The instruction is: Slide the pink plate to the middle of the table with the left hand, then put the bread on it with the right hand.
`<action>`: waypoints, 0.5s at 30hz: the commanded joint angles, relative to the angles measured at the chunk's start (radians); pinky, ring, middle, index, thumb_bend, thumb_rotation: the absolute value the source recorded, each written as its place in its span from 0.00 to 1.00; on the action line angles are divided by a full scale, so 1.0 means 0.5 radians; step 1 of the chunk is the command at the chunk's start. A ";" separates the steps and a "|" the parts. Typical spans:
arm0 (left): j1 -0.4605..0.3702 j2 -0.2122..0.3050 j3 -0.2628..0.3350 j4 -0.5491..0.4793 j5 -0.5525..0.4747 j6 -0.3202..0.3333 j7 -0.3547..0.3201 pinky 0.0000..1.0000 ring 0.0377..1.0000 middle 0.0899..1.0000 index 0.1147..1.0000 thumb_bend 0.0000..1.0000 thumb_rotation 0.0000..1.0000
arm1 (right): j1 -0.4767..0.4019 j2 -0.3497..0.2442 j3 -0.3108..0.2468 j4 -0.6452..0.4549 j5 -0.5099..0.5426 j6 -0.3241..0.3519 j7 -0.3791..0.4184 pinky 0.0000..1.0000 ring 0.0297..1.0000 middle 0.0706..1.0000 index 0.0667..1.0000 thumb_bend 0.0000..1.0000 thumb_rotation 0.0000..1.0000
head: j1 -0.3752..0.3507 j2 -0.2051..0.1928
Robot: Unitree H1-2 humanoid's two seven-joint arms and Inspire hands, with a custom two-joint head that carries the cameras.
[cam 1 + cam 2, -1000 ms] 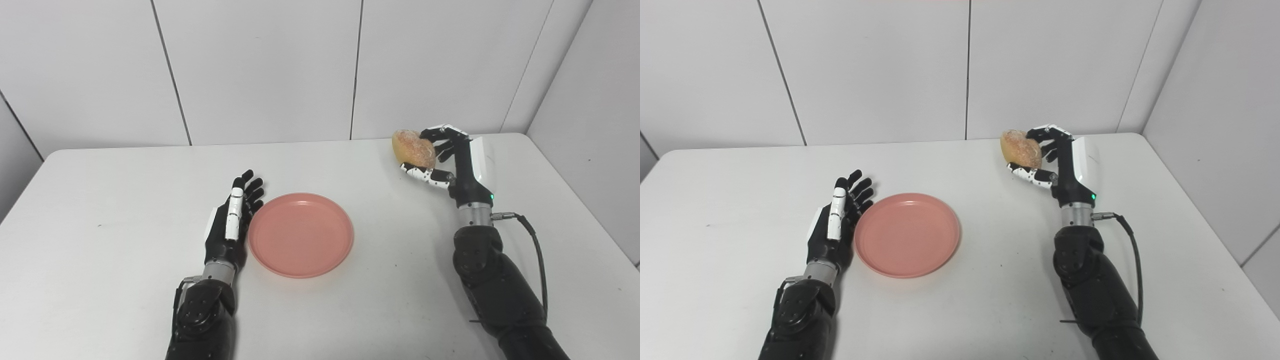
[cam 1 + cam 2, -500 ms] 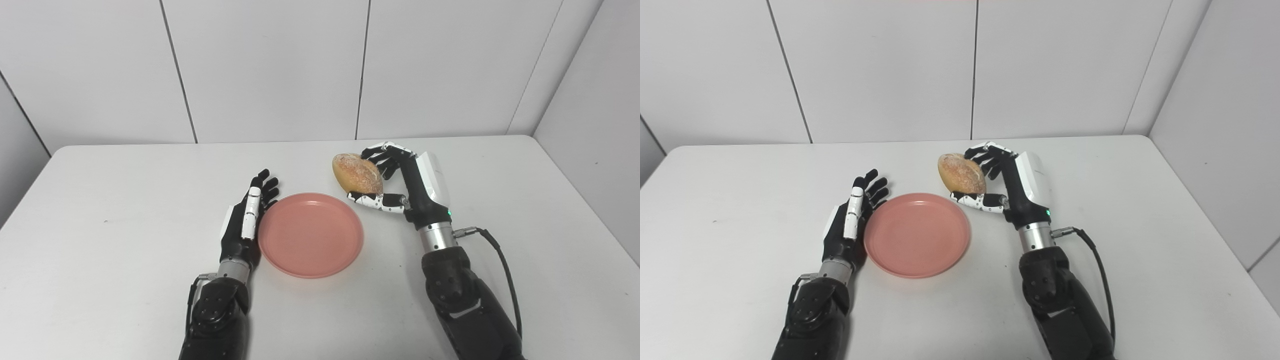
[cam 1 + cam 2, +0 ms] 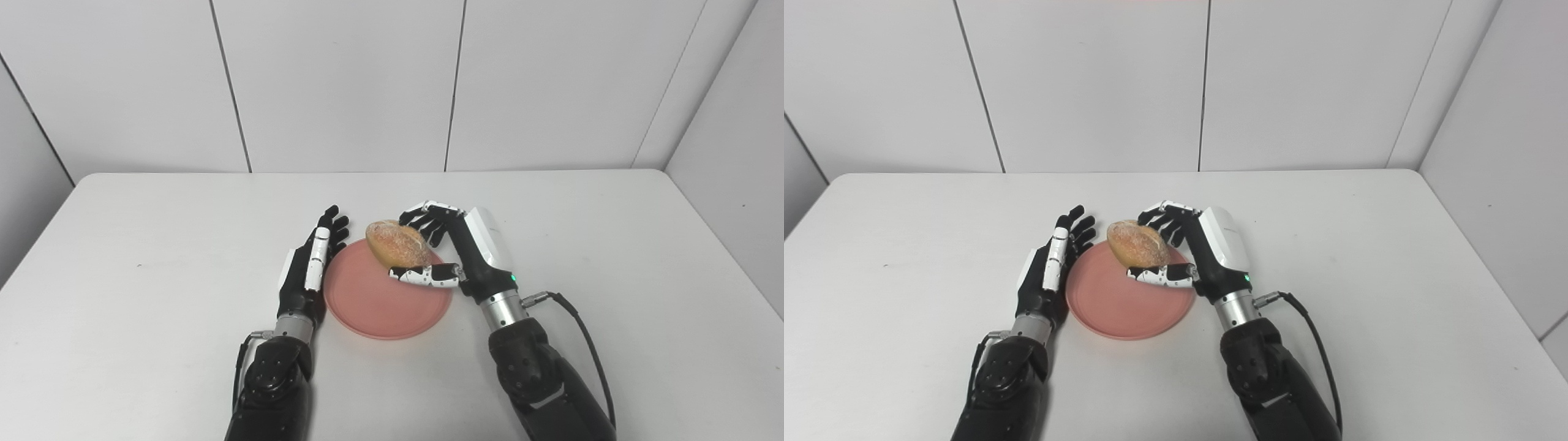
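Observation:
The pink plate lies flat near the middle of the white table. My left hand is open, fingers straight, with its edge against the plate's left rim. My right hand is shut on the bread, a brown oval roll, and holds it above the plate's far middle part. The bread is off the plate's surface. It also shows in the right eye view, with the plate under it.
White wall panels stand behind the table. The table's right edge runs close to a side wall. A black cable hangs from my right wrist.
My right hand has carried the bread from the far right of the table leftward and nearer, to above the plate. The left hand stays at the plate's rim. The camera has shifted.

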 commanded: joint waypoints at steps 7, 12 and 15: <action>-0.059 0.001 0.014 -0.017 0.064 -0.010 0.076 0.91 0.90 0.88 0.87 0.55 1.00 | -0.158 -0.012 0.092 0.111 -0.146 -0.175 -0.048 0.34 0.39 0.41 0.50 0.51 0.00 | 0.005 -0.001; -0.060 0.000 0.020 -0.012 0.083 -0.020 0.096 0.89 0.90 0.88 0.86 0.55 1.00 | -0.184 -0.044 0.149 0.178 -0.261 -0.170 -0.059 0.35 0.39 0.41 0.50 0.51 0.00 | 0.004 0.001; -0.058 -0.002 0.024 -0.017 0.093 -0.020 0.104 0.89 0.89 0.87 0.86 0.54 1.00 | -0.194 -0.053 0.159 0.210 -0.285 -0.175 -0.074 0.37 0.40 0.41 0.50 0.51 0.00 | 0.005 0.005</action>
